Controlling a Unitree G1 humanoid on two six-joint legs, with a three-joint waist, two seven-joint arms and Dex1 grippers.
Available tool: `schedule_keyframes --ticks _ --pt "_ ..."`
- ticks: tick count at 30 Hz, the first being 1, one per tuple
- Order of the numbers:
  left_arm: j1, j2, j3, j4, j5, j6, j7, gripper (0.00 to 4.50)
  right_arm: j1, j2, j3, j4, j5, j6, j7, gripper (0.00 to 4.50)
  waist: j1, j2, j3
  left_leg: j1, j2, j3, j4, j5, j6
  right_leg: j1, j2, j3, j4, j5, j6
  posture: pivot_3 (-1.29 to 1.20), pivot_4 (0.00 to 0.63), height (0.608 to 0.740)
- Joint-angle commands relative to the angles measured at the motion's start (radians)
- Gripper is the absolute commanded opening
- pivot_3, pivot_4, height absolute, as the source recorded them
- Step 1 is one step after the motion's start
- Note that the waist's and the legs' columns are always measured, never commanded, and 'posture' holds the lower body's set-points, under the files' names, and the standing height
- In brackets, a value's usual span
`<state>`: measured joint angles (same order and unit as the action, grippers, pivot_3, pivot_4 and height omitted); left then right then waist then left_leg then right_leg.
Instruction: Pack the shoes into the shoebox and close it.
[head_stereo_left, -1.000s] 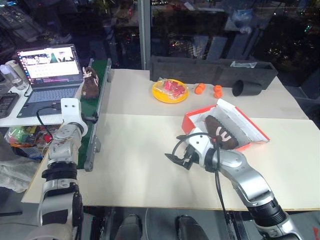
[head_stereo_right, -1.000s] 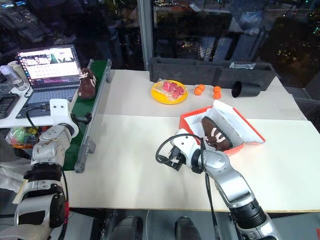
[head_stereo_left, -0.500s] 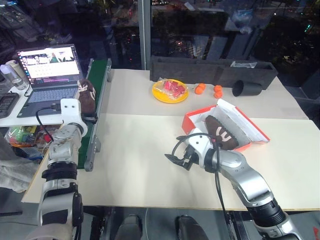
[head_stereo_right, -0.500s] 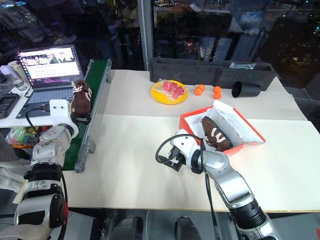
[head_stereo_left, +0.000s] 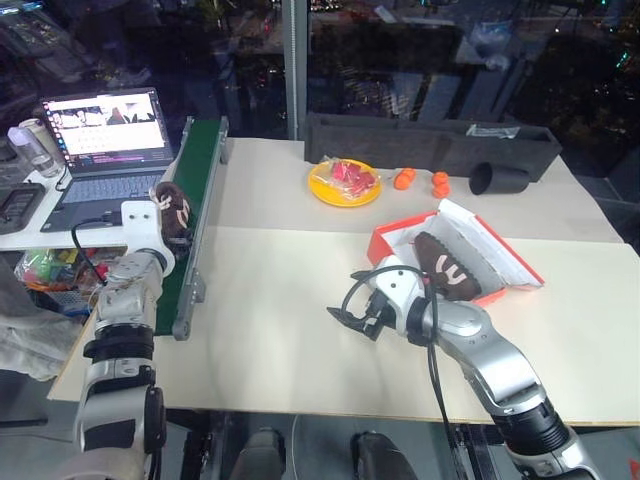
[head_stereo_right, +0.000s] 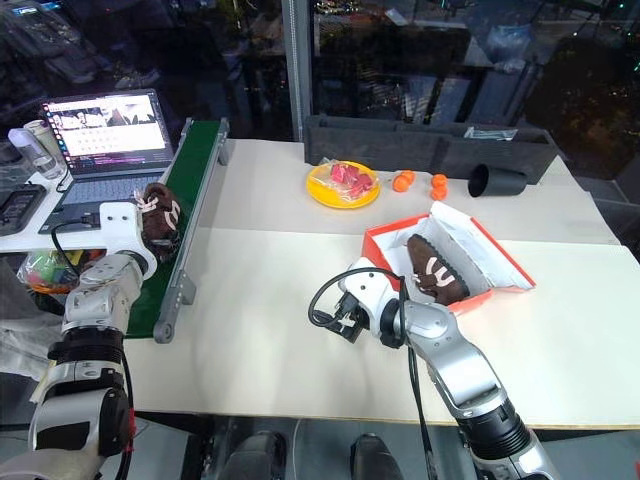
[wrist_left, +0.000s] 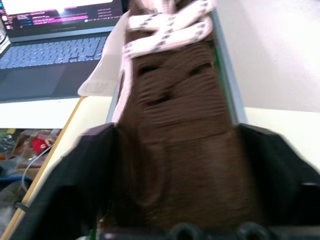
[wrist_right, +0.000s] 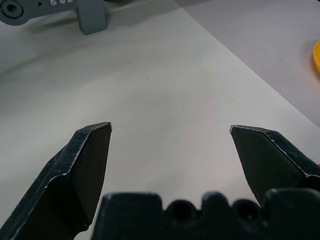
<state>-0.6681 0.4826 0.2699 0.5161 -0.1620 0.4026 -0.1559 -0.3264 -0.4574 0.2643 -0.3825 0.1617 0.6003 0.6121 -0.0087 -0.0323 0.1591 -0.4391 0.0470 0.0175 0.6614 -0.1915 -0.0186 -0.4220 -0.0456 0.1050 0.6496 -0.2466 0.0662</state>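
One shoe (head_stereo_right: 433, 270) inside open shoebox (head_stereo_right: 478, 247), toe end visible. Second shoe (wrist_left: 175, 125) on green conveyor (head_stereo_left: 197, 210), between left gripper (wrist_left: 177, 165) fingers, contact unclear. Right gripper (wrist_right: 170, 150) wide, empty, over table (head_stereo_left: 270, 300).

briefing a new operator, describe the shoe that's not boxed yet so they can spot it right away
Start at the open laptop beside the white table's left edge, then find the green conveyor belt between them. The loose shoe lies on it between the left gripper's fingers: brown, fuzzy, white-laced, while its twin lies in the shoebox.
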Motion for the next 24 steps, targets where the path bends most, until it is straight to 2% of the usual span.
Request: schedule_keyframes --ticks 1,8,17,19,24 --pt "0.001 -0.003 0.002 -0.022 -0.011 0.024 -0.012 2.5 -0.012 0.004 -0.018 -0.034 0.007 0.001 -0.002 4.5 -0.001 0.0 0.0 0.0 0.0 0.0 0.0 0.0 0.0 0.0 0.0 0.0 0.0 0.0 0.0 0.0 0.15 0.714" --pt "-0.006 -0.003 0.011 -0.015 -0.009 0.037 -0.011 0.66 -0.012 0.003 -0.022 -0.032 0.007 -0.001 -0.004 4.5 -0.001 0.0 0.0 0.004 0.0 -0.001 0.0 0.003 -0.002 0.001 0.0 0.0 0.007 0.0 -0.001 0.0 0.15 0.714" --pt "-0.019 -0.01 0.016 -0.002 -0.01 0.035 -0.007 0.66 -0.013 0.003 -0.028 -0.032 0.009 0.002 -0.009 4.5 -0.001 0.0 0.0 0.004 0.0 -0.001 0.0 0.004 -0.002 0.001 0.0 0.0 0.008 0.0 -0.001 0.0 0.15 0.714" --pt "-0.017 -0.011 0.016 -0.004 -0.009 0.028 -0.009 0.28 -0.012 0.004 -0.029 -0.032 0.009 0.003 -0.01 4.5 -0.001 0.0 0.0 0.004 0.0 -0.001 0.0 0.004 -0.002 0.001 0.0 0.0 0.008 0.0 -0.001 0.0 0.15 0.714" --pt "-0.01 -0.015 0.018 -0.017 -0.01 0.02 -0.006 0.11 -0.012 0.006 -0.031 -0.03 0.009 0.006 -0.014 4.5 -0.001 0.0 0.0 0.004 0.0 -0.001 0.0 0.004 -0.002 0.001 0.0 0.0 0.008 0.0 -0.001 0.0 0.15 0.714"
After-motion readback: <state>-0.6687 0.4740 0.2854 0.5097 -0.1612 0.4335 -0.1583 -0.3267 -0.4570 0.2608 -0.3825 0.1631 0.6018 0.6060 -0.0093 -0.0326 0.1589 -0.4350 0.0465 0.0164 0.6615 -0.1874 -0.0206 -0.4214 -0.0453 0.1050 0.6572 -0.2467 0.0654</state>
